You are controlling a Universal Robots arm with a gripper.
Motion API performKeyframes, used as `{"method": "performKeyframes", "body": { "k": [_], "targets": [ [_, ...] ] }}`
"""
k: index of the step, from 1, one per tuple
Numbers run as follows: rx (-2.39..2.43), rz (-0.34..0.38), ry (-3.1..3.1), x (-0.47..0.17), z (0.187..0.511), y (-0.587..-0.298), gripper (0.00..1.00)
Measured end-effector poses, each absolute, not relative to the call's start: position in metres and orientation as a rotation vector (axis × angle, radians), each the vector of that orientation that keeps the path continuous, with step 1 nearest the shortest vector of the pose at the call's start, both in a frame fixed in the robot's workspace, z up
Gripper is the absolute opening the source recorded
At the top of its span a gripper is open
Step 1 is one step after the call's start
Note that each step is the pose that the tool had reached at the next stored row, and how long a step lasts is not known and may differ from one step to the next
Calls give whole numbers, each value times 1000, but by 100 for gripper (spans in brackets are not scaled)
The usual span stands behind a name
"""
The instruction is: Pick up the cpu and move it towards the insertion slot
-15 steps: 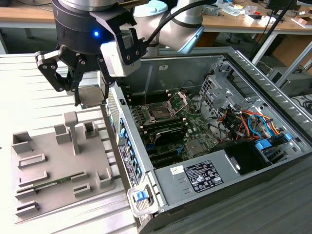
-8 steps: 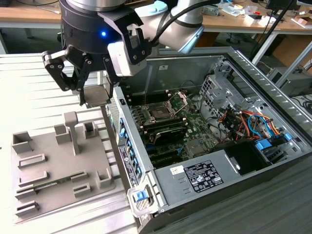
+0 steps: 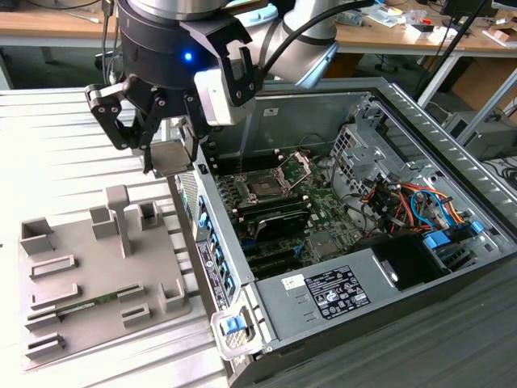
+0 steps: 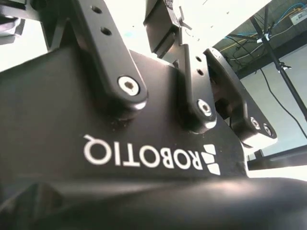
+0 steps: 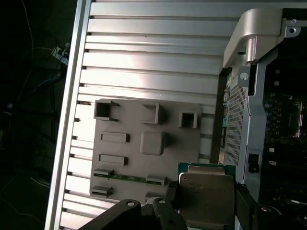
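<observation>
1. One gripper [image 3: 166,153] is seen in the exterior view, held above the ribbed metal table [image 3: 56,145], just beside the wall of the open computer case [image 3: 388,291] on the exterior view's left.
2. Its black fingers [image 3: 121,121] are closed on the cpu [image 3: 171,157], a single thin square chip that is carried clear of the table.
3. In the first wrist view the cpu [image 5: 206,196] is shown flat-on, with a dull metal top and a strip of green board along one edge, gripped between dark fingers [image 5: 242,203].
4. One insertion slot [image 3: 266,184] is visible on the motherboard inside the case, with a dark centre and a silver frame; its one hinged plate [image 3: 297,165] is stood up and open.
5. The cpu is well apart from the insertion slot, outside the case, with the case wall between them.
6. One grey fixture plate [image 3: 97,275] is laid on the table, below the gripper towards the exterior view's left; several raised blocks and shallow pockets are carried on it, among them one tall post [image 3: 119,212].
7. In the first wrist view the same fixture plate [image 5: 144,143] is shown beside the case's perforated wall [image 5: 236,124].
8. One power supply [image 3: 339,291] is set along the near side of the case, and one bundle of coloured cables [image 3: 420,202] is gathered towards the exterior view's right.
9. In the second wrist view the gripper's black body [image 4: 96,134] and linkage arms are seen from close by.
</observation>
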State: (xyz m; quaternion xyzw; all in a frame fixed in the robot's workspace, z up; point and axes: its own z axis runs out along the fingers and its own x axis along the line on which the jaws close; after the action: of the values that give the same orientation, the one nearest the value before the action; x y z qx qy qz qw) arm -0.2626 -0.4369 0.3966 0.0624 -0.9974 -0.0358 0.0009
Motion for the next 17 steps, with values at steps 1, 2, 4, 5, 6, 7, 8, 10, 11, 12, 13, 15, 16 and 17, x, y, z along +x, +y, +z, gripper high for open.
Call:
{"method": "performKeyframes", "body": {
  "k": [1, 2, 4, 5, 6, 7, 8, 10, 11, 12, 13, 15, 16, 17],
  "targets": [
    [196, -112, -3132, -262, 397, -437, 55],
    [196, -112, -3132, -261, 397, -437, 55],
    [196, -112, -3132, -260, 397, -437, 55],
    [196, -112, -3132, -259, 397, -437, 55],
    [196, -112, -3132, -258, 397, -437, 55],
    [196, -112, -3132, -257, 397, -437, 55],
    [196, -113, -3132, -256, 397, -437, 55],
    [196, -112, -3132, -255, 397, -437, 55],
    [196, -113, -3132, -254, 397, -437, 55],
    [196, -112, -3132, -254, 397, -437, 55],
    [196, -112, -3132, -253, 397, -437, 55],
    [196, -112, -3132, -251, 397, -437, 55],
    [196, -113, -3132, -249, 397, -437, 55],
    [196, -112, -3132, -249, 397, -437, 55]
  ]
}}
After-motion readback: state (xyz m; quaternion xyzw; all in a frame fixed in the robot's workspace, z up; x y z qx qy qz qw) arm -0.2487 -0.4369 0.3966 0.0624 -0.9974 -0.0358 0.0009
